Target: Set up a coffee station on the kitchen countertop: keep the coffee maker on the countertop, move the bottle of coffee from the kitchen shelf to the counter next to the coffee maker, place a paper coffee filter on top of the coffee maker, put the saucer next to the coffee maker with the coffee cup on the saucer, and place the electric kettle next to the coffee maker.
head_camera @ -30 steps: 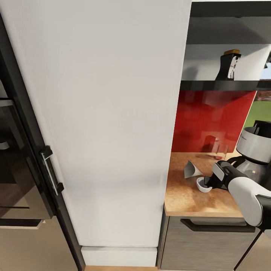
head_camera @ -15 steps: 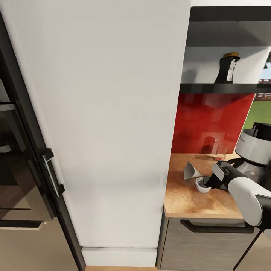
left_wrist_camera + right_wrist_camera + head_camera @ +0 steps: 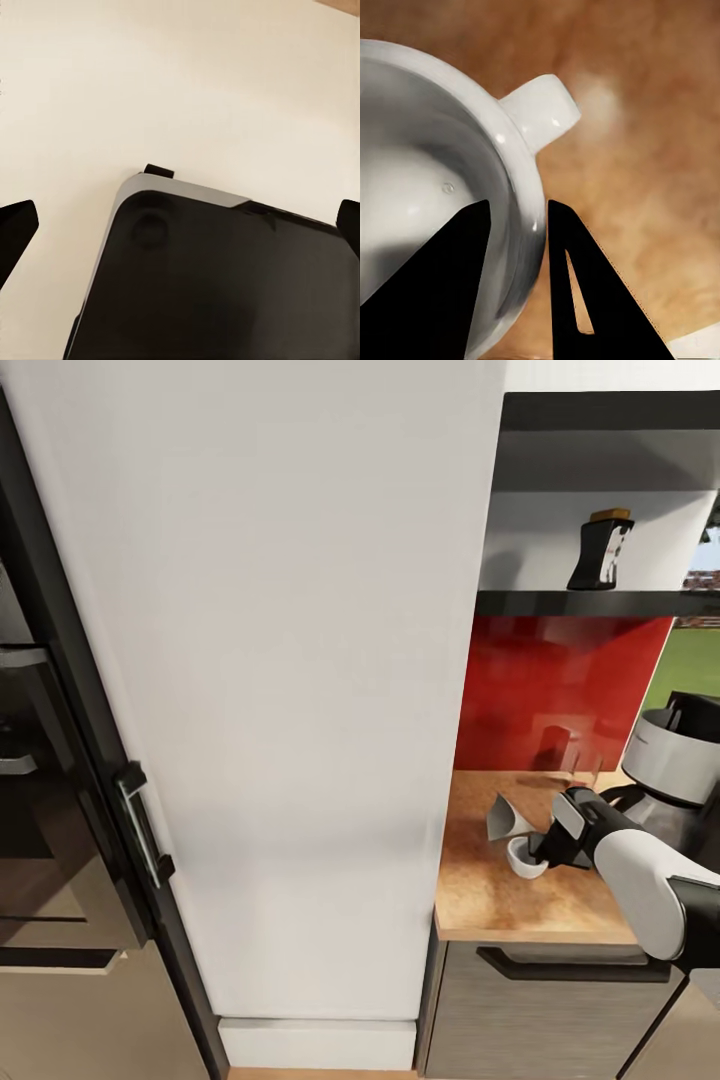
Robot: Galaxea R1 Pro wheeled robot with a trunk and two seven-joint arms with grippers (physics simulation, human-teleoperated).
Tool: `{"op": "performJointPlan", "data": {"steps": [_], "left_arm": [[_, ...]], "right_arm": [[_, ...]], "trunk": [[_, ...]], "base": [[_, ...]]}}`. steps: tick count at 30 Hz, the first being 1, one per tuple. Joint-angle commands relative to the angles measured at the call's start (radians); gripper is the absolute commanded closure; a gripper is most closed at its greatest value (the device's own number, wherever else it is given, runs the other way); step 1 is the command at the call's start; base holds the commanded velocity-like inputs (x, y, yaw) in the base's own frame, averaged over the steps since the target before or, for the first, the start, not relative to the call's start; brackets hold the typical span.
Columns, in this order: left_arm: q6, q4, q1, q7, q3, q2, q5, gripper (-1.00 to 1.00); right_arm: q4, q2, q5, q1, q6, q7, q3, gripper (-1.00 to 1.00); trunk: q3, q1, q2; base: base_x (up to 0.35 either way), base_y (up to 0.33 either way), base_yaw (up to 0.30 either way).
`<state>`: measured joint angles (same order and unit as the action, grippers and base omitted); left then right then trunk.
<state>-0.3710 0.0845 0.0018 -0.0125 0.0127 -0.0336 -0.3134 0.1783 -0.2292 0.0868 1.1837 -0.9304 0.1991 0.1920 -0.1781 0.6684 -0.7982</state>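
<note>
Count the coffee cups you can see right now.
1. The white cup sits on the wooden counter beside the paper filter, its rim between the right gripper fingers. The tall white cabinet may hide others.

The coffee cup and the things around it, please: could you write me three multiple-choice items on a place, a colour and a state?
1. Where is the bottle of coffee?
A. on the shelf
B. on the countertop
C. in the left hand

2. What colour is the wall panel behind the countertop?
A. blue
B. red
C. green

3. How does the right hand meet the coffee cup?
A. open and well apart from it
B. closed around its handle
C. one finger inside, one outside the rim

Answers: 1 A, the bottle stands on the shelf above the counter. 2 B, the panel is red. 3 C, the right wrist view shows the fingers straddling the cup wall.
</note>
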Motion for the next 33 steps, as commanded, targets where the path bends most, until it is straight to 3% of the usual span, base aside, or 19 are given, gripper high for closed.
{"op": "performJointPlan", "data": {"steps": [1, 33], "left_arm": [[-0.002, 0.001, 0.0, -0.001, 0.002, 0.0, -0.004, -1.0], [-0.002, 0.001, 0.0, -0.001, 0.001, 0.0, -0.004, -1.0]], "right_arm": [[0.001, 0.0, 0.009, 0.001, -0.004, 0.007, 0.004, 1.0], [0.003, 0.001, 0.008, 0.001, -0.004, 0.004, 0.003, 1.0]], "trunk": [[0.002, -0.004, 0.006], [0.102, -0.126, 0.23]], "base": [[0.0, 0.0, 0.0], [0.0, 0.0, 0.0]]}}
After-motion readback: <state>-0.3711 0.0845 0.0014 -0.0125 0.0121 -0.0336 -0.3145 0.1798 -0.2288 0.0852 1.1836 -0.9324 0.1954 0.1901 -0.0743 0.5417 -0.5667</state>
